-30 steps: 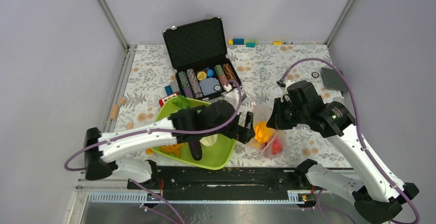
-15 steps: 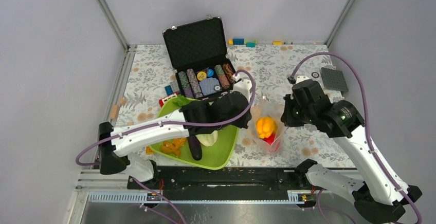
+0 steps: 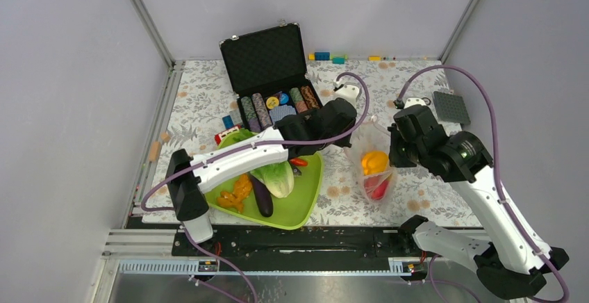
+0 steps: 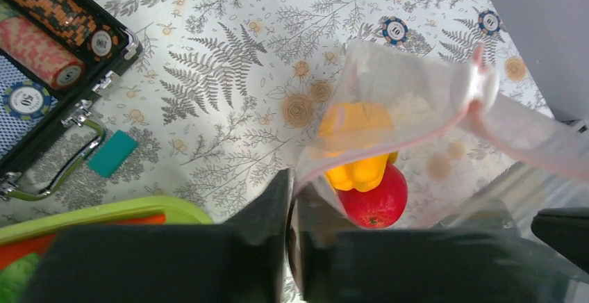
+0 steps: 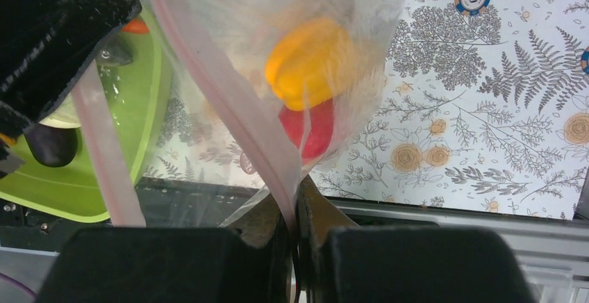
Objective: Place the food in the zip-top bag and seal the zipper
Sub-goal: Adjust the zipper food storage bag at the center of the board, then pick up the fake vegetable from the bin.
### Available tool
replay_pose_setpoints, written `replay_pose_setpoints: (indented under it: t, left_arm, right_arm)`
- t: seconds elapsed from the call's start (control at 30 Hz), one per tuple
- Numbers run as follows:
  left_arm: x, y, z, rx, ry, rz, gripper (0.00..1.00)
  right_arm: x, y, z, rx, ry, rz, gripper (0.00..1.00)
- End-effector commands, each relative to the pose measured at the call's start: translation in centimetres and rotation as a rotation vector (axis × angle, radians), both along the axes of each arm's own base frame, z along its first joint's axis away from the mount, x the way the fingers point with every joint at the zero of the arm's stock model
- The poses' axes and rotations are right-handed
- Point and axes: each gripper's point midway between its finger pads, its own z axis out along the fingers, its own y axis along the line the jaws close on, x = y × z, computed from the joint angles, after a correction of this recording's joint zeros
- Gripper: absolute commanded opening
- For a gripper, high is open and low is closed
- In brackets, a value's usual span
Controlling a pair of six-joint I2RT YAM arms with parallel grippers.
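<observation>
The left gripper (image 4: 291, 186) and right gripper (image 5: 295, 209) each clamp the bag (image 3: 367, 151) at its mouth. It hangs just right of the tray (image 3: 306, 208), holding the pepper (image 3: 374, 160) and apple (image 3: 379, 187). The lettuce (image 3: 278, 176) and eggplant (image 3: 262, 197) lie in the tray.

Thin, clear, crinkly plastic film in the zip-top bag (image 4: 424, 80), shiny at the folds; pale pink, duller strip for the zipper (image 5: 235, 126). Smooth plastic-looking yellow pepper (image 4: 358, 171), satin; glossy red apple (image 4: 378, 202) with a bright highlight. Glossy, smooth lime-green plastic tray (image 3: 308, 190); dark, shiny eggplant (image 3: 262, 199). Matt fern-printed sheet over the bench (image 4: 229, 60). Matt black fingers on left tool (image 4: 292, 192) and right tool (image 5: 295, 206). Bright metal handle (image 4: 69, 167) on the black chip case (image 3: 264, 56), dimpled foam lining in its lid.
</observation>
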Motion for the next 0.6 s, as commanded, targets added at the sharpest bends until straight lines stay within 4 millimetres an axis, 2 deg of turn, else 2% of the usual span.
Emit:
replay_pose_setpoints:
  t: [0.0,0.03,0.07,0.1,0.13,0.2,0.27,0.3,0.33,0.47,0.57]
  left_arm:
    - [1.2,0.0,3.2,-0.061,-0.046,0.015,0.17]
    - [1.0,0.3,3.0,-0.051,-0.041,0.011,0.29]
    - [0.7,0.6,3.0,-0.05,-0.037,0.005,0.36]
    - [0.3,1.1,3.1,-0.055,-0.032,-0.004,0.5]
    - [-0.2,1.5,3.3,-0.063,-0.029,-0.014,0.69]
    - [-1.2,2.8,4.0,-0.085,-0.023,-0.017,0.96]
    - [-2.3,4.7,4.9,-0.115,-0.029,-0.011,0.99]
    - [-2.8,6.0,4.3,-0.108,-0.022,0.003,0.99]
    - [-3.2,7.4,5.1,-0.132,-0.031,0.028,0.99]
    - [-4.2,15.0,2.0,-0.1,-0.014,0.237,0.99]
    - [-5.4,19.4,-0.2,-0.15,0.018,0.336,0.99]
  right_arm:
    - [1.5,0.9,-0.4,0.009,-0.011,-0.013,0.09]
    - [1.7,1.0,-0.5,0.007,-0.014,-0.017,0.09]
    - [2.1,1.0,-0.4,0.006,-0.021,-0.025,0.09]
    - [2.3,1.2,-0.5,0.006,-0.023,-0.032,0.09]
    - [2.5,1.2,-0.6,0.006,-0.025,-0.038,0.09]
    - [2.9,1.5,-0.8,0.01,-0.026,-0.046,0.1]
    - [3.3,1.8,-1.0,0.017,-0.028,-0.048,0.1]
    - [3.4,1.9,-1.0,0.023,-0.031,-0.047,0.1]
    - [3.5,2.1,-1.1,0.027,-0.031,-0.045,0.1]
    - [3.7,2.5,-1.4,0.034,-0.031,-0.032,0.11]
    - [3.7,2.5,-1.5,0.032,-0.028,-0.025,0.11]
